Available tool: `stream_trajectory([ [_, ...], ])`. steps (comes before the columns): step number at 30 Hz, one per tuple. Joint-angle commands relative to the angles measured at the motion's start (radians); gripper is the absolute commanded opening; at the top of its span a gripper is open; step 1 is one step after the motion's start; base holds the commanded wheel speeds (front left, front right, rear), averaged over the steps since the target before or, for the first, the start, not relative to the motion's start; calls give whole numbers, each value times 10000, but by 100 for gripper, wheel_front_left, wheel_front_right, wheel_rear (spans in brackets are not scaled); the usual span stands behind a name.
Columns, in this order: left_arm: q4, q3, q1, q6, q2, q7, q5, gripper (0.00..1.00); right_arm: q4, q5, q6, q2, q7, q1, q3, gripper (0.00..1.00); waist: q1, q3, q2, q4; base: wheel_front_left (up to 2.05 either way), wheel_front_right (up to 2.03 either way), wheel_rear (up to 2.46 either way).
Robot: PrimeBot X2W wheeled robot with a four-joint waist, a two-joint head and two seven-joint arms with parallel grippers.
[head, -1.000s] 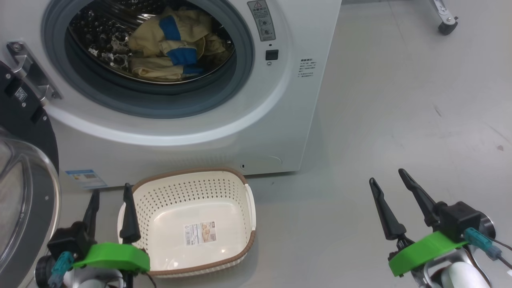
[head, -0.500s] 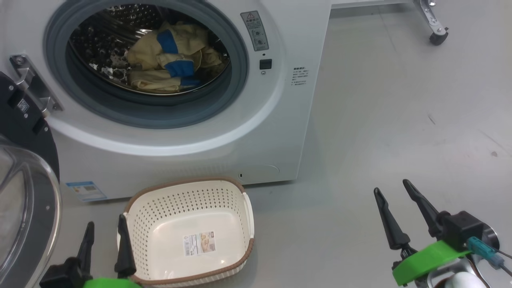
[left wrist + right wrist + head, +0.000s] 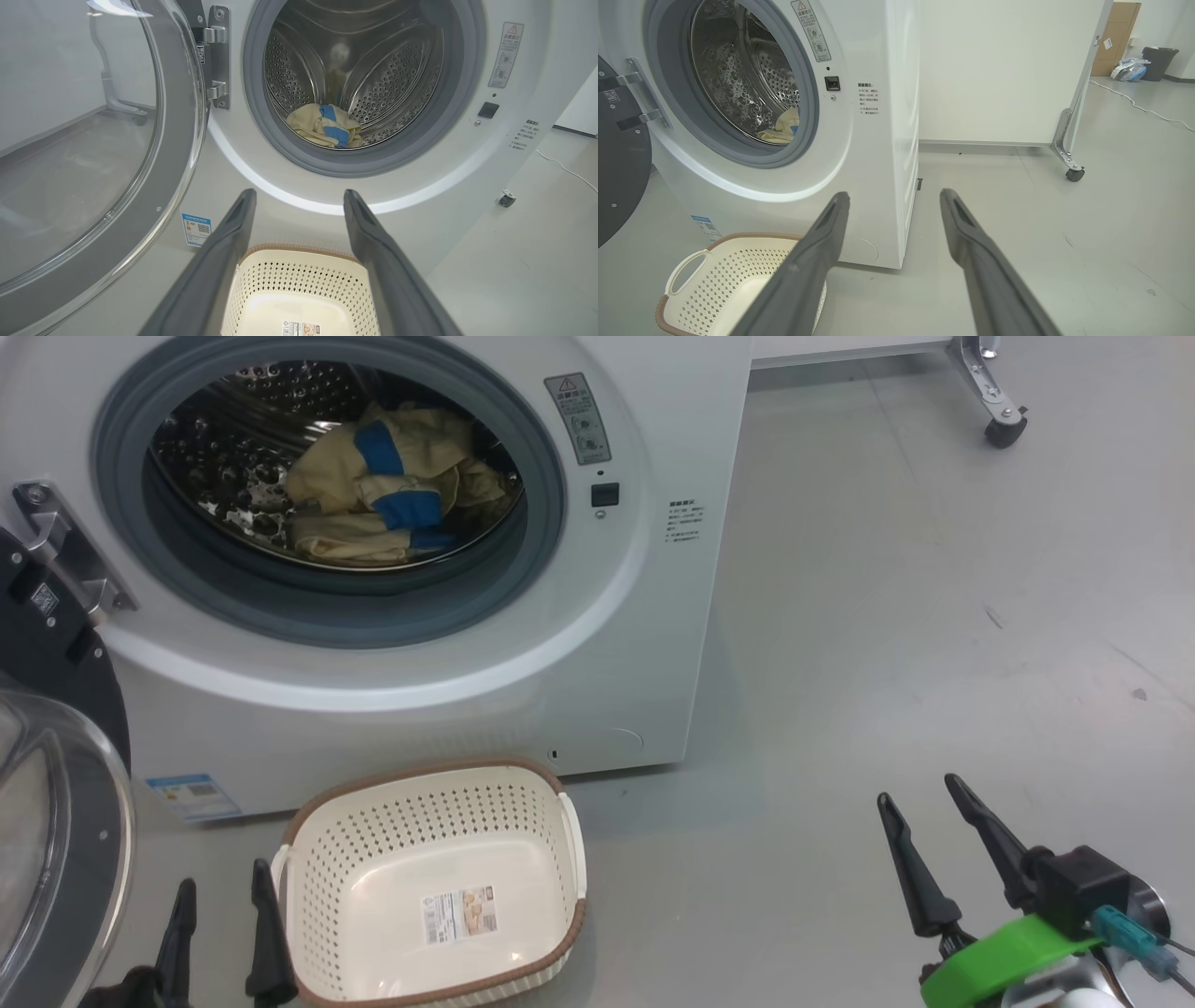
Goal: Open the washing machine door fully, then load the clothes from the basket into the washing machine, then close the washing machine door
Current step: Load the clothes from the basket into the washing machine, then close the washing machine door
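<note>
Clothes [image 3: 373,495] are lying bunched at the bottom of the steel drum [image 3: 215,457], well inside the grey ring of the washing machine [image 3: 420,709], so the loading step looks done. The basket [image 3: 420,821] is sitting empty on the floor [image 3: 887,616] just in front of the machine — only its label sticker [image 3: 457,915] is showing inside. The washing machine door [image 3: 47,653] is hanging wide open on its hinge [image 3: 56,555] at the robot's left, leaving the opening free. Both grippers are hovering low with fingers spread, gripping nothing: the left gripper [image 3: 224,873] just beside the basket's left handle and near the door's glass, the right gripper [image 3: 917,787] well apart over bare floor. Closing the door is what remains — the left arm seems best placed to push it.
</note>
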Motion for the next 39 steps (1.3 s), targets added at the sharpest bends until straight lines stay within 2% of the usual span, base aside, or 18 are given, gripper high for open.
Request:
stream_trajectory([
  [1, -419, 430, -69, 39, 65, -112, -8, 100, -298, -62, 39, -159, -67, -195, 176, 100, 0, -21, -1, -30, 0, 0, 0],
  [28, -790, 607, 156, -118, 64, -112, 154, 100, -296, -65, 39, -78, -67, -305, 151, 100, 0, 142, -1, -26, 0, 0, 0],
  [39, -792, 608, 187, -26, 64, -113, 255, 100, -301, -74, 39, -72, -67, -304, 149, 100, 0, 121, -1, -44, -15, 15, 0],
])
